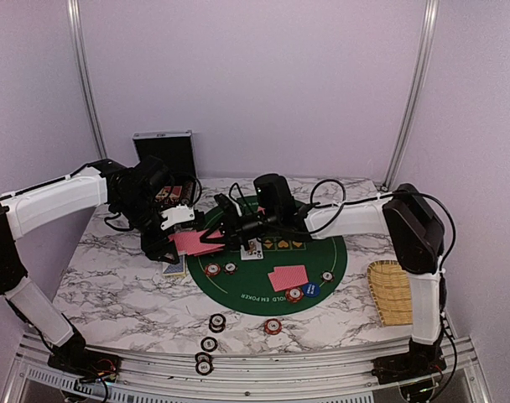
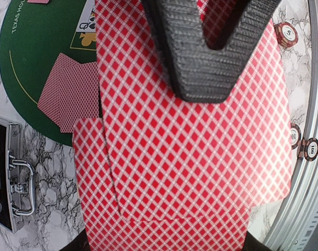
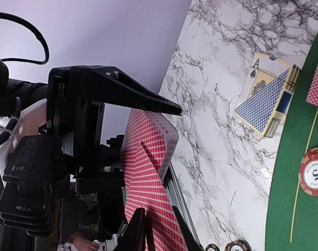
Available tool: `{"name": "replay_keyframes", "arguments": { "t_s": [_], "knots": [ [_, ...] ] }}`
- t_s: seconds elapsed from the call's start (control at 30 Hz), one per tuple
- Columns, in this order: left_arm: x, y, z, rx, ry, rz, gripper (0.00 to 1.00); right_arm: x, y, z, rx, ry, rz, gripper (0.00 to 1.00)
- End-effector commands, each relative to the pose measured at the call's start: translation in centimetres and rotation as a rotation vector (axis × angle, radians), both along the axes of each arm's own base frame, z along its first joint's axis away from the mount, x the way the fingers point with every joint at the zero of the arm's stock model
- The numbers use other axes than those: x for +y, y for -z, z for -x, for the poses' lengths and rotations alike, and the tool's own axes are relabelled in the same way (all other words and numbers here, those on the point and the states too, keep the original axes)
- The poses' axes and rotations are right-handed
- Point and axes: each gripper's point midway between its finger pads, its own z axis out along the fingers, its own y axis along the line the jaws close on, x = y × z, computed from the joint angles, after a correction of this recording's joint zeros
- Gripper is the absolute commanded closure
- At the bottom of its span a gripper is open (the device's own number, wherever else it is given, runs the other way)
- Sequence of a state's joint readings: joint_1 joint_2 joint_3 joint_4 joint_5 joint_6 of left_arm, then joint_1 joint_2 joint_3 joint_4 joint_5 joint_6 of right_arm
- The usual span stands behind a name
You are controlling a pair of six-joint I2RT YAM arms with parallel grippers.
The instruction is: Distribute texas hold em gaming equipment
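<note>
My left gripper (image 1: 173,231) is shut on a fanned stack of pink-red-backed cards (image 2: 190,157), held above the table left of the green mat (image 1: 322,252). Its own fingers are hidden under the cards. My right gripper (image 3: 156,232) is closing on the top card (image 3: 148,172) of that stack. One of its black fingers (image 2: 201,68) shows over the card in the left wrist view. Several face-down cards (image 1: 288,277) lie on the mat, with a face-up card (image 1: 252,249), striped chips (image 1: 213,270) and a blue disc (image 1: 311,289). Other chips (image 1: 217,321) lie near the front edge.
A blue-backed card box (image 3: 266,94) lies on the marble just left of the mat. The black metal-edged case (image 1: 164,155) stands open at the back left. A woven bamboo tray (image 1: 392,291) sits at the right edge. Cables hang by both arms.
</note>
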State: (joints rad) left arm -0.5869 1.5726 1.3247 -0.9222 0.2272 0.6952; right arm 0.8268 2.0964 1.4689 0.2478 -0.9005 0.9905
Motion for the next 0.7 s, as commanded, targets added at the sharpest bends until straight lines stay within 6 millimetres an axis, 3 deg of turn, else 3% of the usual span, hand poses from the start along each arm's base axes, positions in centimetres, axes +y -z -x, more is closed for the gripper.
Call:
{"name": "replay_keyframes", "arguments": {
  "t_s": [0.0, 0.23, 0.67],
  "knots": [
    [-0.5, -0.9, -0.2, -0.025, 0.009, 0.033, 1.00, -0.8, -1.5, 0.1, -0.039, -0.009, 0.003, 0.88],
    [-0.4, -0.9, -0.2, -0.026, 0.007, 0.034, 1.00, -1.7, -0.4, 0.2, -0.066, -0.022, 0.106, 0.95],
    [-0.4, -1.0, -0.2, -0.027, 0.006, 0.032, 1.00, -4.2, -2.1, -0.5, -0.131, -0.006, 0.154, 1.00]
  ]
}}
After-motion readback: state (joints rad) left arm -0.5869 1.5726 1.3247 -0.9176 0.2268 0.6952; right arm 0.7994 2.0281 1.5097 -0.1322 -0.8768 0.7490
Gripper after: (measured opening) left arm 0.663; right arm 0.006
